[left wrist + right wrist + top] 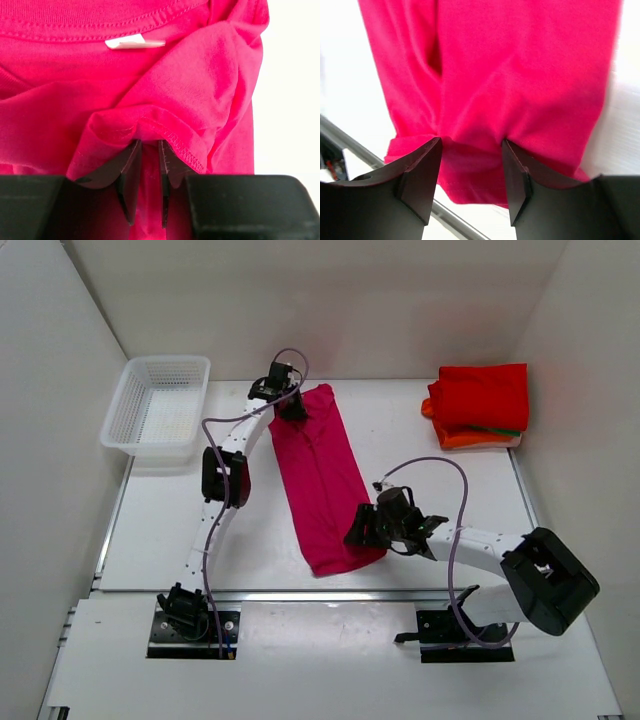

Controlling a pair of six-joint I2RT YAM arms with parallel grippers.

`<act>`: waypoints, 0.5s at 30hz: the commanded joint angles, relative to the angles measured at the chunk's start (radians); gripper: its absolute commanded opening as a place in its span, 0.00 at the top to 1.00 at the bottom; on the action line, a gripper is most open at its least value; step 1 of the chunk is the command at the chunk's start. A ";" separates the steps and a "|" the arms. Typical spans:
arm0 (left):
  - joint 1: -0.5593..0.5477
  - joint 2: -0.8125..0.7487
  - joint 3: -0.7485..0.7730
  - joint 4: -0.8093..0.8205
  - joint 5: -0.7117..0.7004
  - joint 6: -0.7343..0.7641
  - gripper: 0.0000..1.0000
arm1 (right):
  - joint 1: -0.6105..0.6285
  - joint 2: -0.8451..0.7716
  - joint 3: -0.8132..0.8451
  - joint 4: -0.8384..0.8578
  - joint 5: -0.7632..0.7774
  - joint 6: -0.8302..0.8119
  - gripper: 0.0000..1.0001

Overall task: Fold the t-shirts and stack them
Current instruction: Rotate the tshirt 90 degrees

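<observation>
The work surface is one white table (420, 490) enclosed by plain white walls on the left, far and right sides. Four t-shirts are present. One magenta t-shirt (320, 480) lies at the centre of the table, folded into a long narrow strip with its collar at the far end and its hem at the near edge. The other three form one stack at the far right corner: one red t-shirt (485, 395) on top, one orange t-shirt (480, 440) beneath it, and one green t-shirt (505, 429) showing only as a thin edge. One white mesh basket (150, 447) stands at the far left, overhanging the table edge. My left gripper (290, 405) is at the collar end; its two fingers (131, 170) stand narrow, pinching a raised fold of magenta cloth just below the one white neck label (135, 43). My right gripper (365, 530) is at the hem end; its two fingers (420, 175) stand about half apart with gathered cloth between them, and I cannot tell whether they clamp it.
</observation>
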 commanded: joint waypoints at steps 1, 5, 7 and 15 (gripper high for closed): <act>0.002 0.028 0.006 -0.139 0.037 0.016 0.68 | 0.059 0.078 -0.023 -0.033 -0.030 0.048 0.50; 0.010 -0.099 -0.256 0.047 0.040 0.007 0.67 | 0.156 0.124 -0.003 -0.023 -0.031 0.075 0.50; 0.013 -0.080 -0.203 0.040 0.046 0.008 0.67 | 0.192 0.141 -0.004 0.016 -0.039 0.097 0.50; 0.018 -0.070 -0.066 -0.028 0.131 -0.012 0.60 | 0.246 0.106 -0.009 0.019 -0.053 0.076 0.49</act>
